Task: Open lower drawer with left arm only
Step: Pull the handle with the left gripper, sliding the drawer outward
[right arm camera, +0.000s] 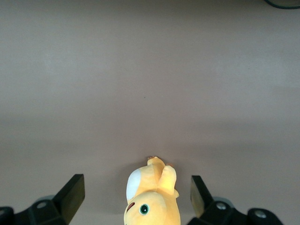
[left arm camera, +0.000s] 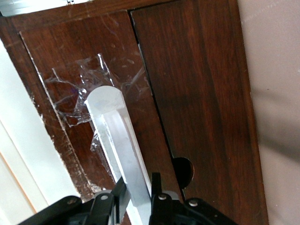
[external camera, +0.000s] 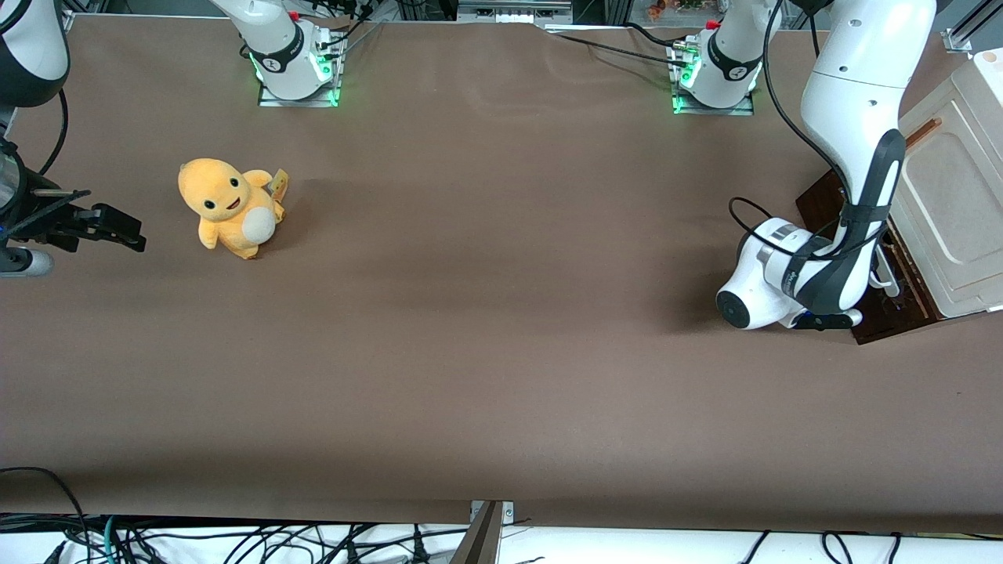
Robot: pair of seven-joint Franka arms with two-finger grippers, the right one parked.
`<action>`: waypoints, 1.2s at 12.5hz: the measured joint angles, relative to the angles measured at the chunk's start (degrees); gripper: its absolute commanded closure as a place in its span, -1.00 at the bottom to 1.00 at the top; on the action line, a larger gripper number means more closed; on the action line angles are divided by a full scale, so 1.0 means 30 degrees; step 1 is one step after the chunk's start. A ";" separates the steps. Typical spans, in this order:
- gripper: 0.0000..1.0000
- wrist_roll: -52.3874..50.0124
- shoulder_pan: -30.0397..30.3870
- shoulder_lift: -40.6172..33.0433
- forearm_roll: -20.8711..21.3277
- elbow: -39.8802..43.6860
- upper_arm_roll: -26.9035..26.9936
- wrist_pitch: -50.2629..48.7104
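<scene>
Currently your left arm reaches to the cabinet at the working arm's end of the table; the pincer is clamped on the lower drawer's white handle. The plush toy sits near the parked arm's end.

White left arm, grey caps, black end effector, looping cable
</scene>
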 measured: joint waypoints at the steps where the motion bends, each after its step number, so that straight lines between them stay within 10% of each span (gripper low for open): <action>1: 0.98 0.0000 -0.0002 0.0000 -0.0002 0.0019 -0.0032 -0.0027; 15: 0.92 0.0061 -0.0947 0.0003 -0.1567 0.1238 -0.1347 -0.0574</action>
